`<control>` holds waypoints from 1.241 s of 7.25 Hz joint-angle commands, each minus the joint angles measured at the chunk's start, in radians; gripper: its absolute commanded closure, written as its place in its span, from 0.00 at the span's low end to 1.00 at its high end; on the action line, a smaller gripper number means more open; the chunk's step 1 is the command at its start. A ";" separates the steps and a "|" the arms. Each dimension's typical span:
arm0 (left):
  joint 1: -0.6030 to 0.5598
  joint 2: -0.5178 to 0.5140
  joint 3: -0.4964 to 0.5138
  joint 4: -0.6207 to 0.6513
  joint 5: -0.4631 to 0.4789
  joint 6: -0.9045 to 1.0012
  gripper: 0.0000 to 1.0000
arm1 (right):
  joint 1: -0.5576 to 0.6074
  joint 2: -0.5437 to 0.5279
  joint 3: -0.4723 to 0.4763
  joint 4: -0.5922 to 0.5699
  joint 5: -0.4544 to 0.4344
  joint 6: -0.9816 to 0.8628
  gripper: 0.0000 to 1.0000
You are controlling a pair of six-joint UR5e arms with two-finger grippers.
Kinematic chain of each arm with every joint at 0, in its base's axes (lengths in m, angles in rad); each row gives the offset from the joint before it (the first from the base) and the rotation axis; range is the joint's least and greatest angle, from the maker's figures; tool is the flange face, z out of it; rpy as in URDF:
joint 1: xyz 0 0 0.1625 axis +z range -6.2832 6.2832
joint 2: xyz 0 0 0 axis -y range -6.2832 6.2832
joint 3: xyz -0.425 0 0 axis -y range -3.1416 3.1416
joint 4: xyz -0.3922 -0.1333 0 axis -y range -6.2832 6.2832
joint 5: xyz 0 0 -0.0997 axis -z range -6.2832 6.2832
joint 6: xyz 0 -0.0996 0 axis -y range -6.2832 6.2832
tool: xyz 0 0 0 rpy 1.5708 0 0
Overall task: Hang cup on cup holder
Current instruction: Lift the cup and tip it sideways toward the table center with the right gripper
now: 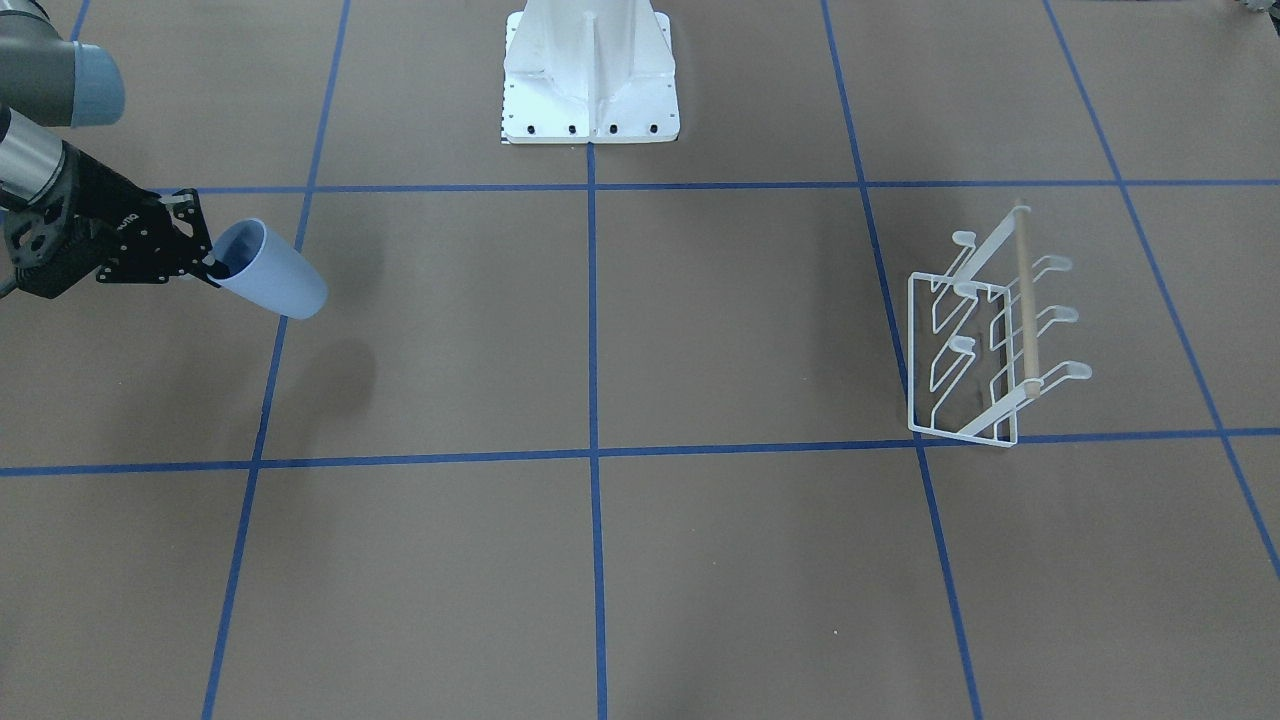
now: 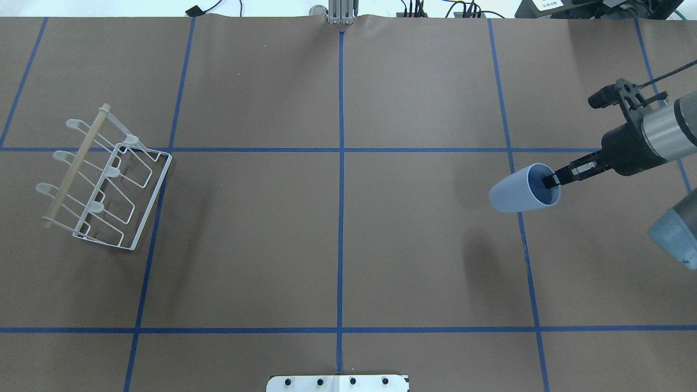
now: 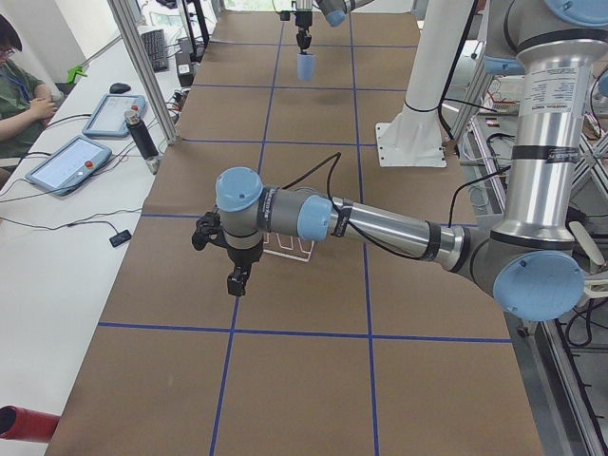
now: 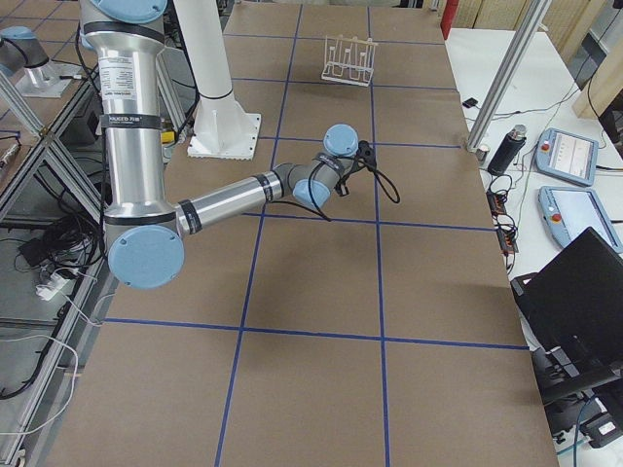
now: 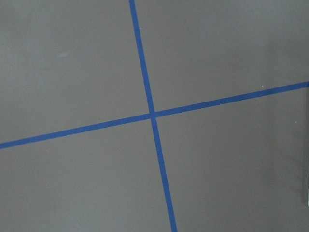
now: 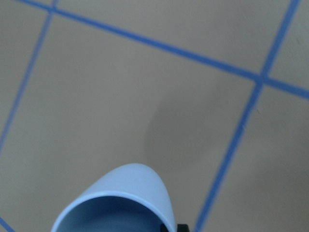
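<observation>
Currently the right gripper [image 2: 552,181] is pinched on the cup [image 2: 523,188] at its rim, with one finger inside the mouth and the other outside the wall. The cup is small, light blue, plain and matte, with no handle, and it tapers so the rim is wider than the base. It lies nearly on its side in the air. Its mouth faces the gripper and its base points toward the middle of the table [image 2: 425,245]. It is off the surface: its shadow [image 2: 484,256] falls on the brown cover, apart from it. From the right wrist camera the rim, part of the dark-blue inside and the light-blue outer wall show, at the bottom edge.

The cup holder [image 2: 76,166] stands on the robot's left side of the table, well apart from the cup. It is a white wire rack with six upturned rounded prongs in two rows and a pale wooden dowel across the top. Nothing hangs on it.

The left gripper [image 3: 237,280] shows only in the left side view, hanging above the table just in front of the rack – cannot tell if its fingers are apart or together. Its wrist camera sees only a crossing of the blue tape lines [image 5: 152,115].

A white pedestal base [image 1: 590,80] sits at the robot's edge of the table.
</observation>
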 commanded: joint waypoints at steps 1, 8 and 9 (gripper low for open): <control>0.127 0.005 -0.003 -0.415 0.001 -0.503 0.01 | -0.056 0.107 0.001 0.232 -0.120 0.377 1.00; 0.359 -0.117 -0.014 -1.382 0.005 -1.930 0.01 | -0.381 0.141 0.002 0.956 -0.563 1.072 1.00; 0.406 -0.163 -0.017 -1.439 0.005 -2.066 0.01 | -0.395 0.144 0.008 0.981 -0.563 1.093 1.00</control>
